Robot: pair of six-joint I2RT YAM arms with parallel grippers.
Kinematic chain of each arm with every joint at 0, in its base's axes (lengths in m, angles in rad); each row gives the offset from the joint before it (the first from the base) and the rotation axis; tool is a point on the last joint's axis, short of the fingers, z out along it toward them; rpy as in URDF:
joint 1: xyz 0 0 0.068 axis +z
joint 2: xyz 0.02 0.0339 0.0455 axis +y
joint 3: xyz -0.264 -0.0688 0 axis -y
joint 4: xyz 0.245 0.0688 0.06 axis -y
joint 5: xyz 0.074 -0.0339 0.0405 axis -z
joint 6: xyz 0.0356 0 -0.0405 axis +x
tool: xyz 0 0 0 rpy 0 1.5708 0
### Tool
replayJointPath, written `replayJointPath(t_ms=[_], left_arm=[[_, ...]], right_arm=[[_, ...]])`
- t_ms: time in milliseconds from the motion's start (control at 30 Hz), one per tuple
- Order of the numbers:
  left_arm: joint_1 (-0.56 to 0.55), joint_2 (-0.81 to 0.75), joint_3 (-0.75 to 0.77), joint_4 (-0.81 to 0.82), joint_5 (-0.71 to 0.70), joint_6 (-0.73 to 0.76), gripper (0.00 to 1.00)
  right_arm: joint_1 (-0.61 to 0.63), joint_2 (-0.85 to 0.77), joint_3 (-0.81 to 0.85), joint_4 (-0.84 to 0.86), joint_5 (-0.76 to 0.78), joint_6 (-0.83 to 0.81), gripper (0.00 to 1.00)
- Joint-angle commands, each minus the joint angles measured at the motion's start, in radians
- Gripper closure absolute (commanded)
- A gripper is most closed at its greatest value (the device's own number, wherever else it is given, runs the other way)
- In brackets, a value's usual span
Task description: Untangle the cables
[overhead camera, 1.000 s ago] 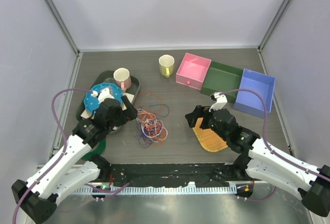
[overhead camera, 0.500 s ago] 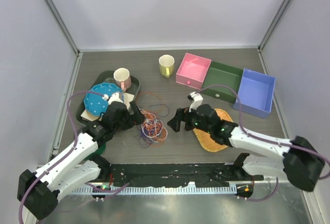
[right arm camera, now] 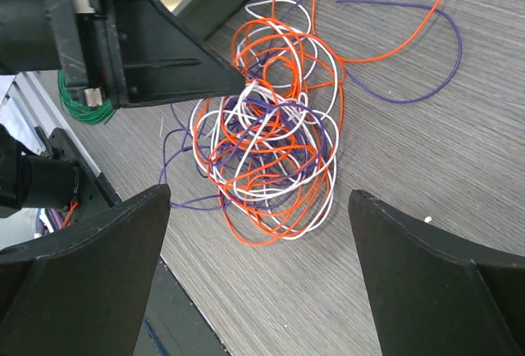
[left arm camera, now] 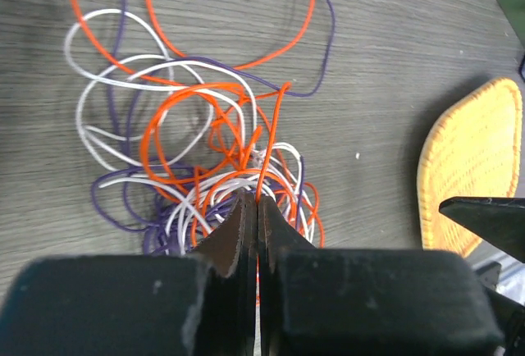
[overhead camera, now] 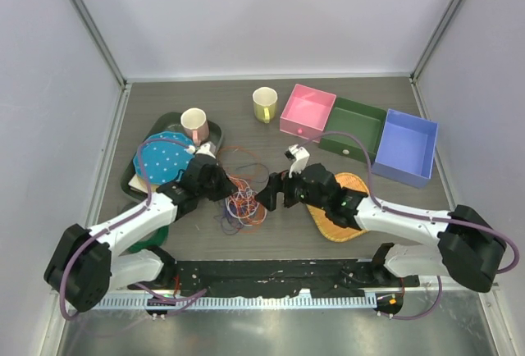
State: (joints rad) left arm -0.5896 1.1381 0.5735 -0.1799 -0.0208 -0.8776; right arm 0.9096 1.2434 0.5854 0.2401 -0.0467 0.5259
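The cables (overhead camera: 242,196) lie heaped mid-tabletop (overhead camera: 246,118) between both tools, with loose ends trailing toward the back. The left tool (left arm camera: 257,208), at the heap's left edge, is pressed together, pinching an orange strand (left arm camera: 271,139). The right tool (right arm camera: 258,194), spread, faces the heap's right side. A second ago both stood back, the left spread and the right over the mat (overhead camera: 328,223).

White arms (overhead camera: 402,218), black jaws, mauve hoses (overhead camera: 353,139)
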Motion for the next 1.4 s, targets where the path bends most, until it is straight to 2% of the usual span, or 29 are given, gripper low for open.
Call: replayJointPath(t_ms=[0,267,400,533,600,633,933,1100,1167,1267,1367], left_arm=[[-0.004,0.002,0.037,0.140,0.104,0.008,1.00],[-0.009,-0.164,0.057,0.151,0.139,0.022,1.00],[-0.010,-0.230,0.155,0.111,0.163,0.048,1.00],[-0.010,-0.241,0.335,0.097,0.238,0.078,1.00],[-0.010,-0.222,0.406,0.071,0.258,0.100,1.00],[-0.010,-0.213,0.486,0.056,0.277,0.110,1.00],[-0.010,-0.087,0.911,-0.072,0.456,0.189,1.00],[-0.012,-0.089,0.973,-0.084,0.466,0.195,1.00],[-0.010,-0.087,0.980,-0.098,0.469,0.192,1.00],[-0.010,-0.078,0.993,-0.109,0.470,0.190,1.00],[-0.012,-0.075,0.993,-0.110,0.469,0.184,1.00]], right_arm=[[0.003,-0.081,-0.035,0.048,0.025,-0.036,0.05],[0.003,-0.131,-0.067,0.070,-0.022,-0.084,0.05],[0.008,-0.136,-0.056,0.106,-0.091,-0.125,0.05],[0.038,-0.137,0.005,0.117,-0.087,-0.205,0.05],[0.040,-0.134,0.040,0.070,-0.046,-0.239,0.04],[0.041,-0.133,0.060,0.065,-0.033,-0.250,0.05],[0.040,-0.222,0.077,0.074,0.091,-0.308,0.05],[0.040,-0.274,0.074,0.131,0.123,-0.363,0.04],[0.040,-0.263,0.079,0.177,0.093,-0.405,0.04],[0.040,-0.194,0.116,0.232,0.004,-0.418,0.04],[0.040,-0.087,0.178,0.258,-0.007,-0.402,0.05]])
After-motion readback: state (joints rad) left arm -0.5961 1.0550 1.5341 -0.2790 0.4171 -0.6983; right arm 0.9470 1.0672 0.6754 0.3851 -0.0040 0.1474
